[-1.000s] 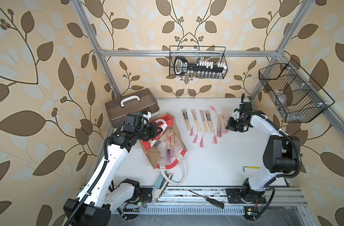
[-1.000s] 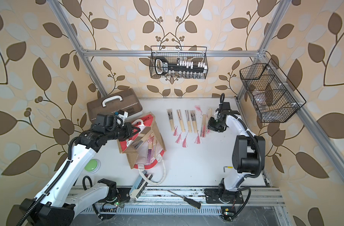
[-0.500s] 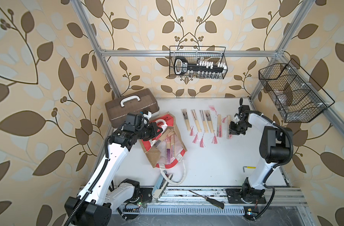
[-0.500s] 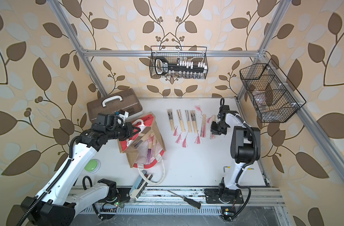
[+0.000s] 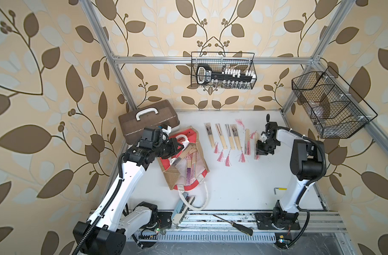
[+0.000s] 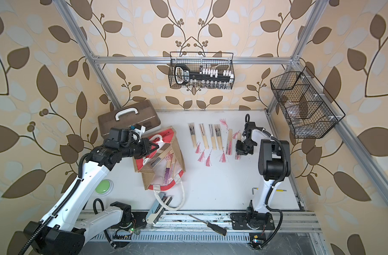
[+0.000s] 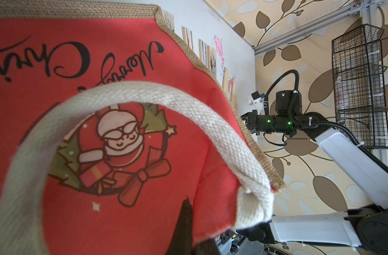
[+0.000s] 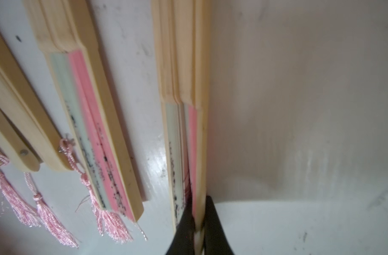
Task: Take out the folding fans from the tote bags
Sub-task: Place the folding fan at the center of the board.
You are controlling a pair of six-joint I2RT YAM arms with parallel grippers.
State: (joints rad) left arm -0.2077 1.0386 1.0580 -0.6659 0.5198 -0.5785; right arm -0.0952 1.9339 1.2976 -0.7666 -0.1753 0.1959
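One folding fan (image 8: pixel 182 143) flat on the table (image 8: pixel 299 110), its tip inside the clamped right end effector (image 8: pixel 198 209)

Six fans (image 5: pixel 220 135) lie out on the table (image 5: pixel 232 187). At least three more show in the bag (image 5: pixel 173 177), though that heap is too jumbled for a sure count. There is one bag and one brown case (image 5: pixel 148 122). Two wire baskets (image 5: pixel 221 53) are here, and two arms (image 5: pixel 127 176). I count one screwdriver (image 5: pixel 234 225), one blue tool (image 5: pixel 179 210), one hex key (image 5: pixel 276 190) and one green button (image 6: pixel 103 187).
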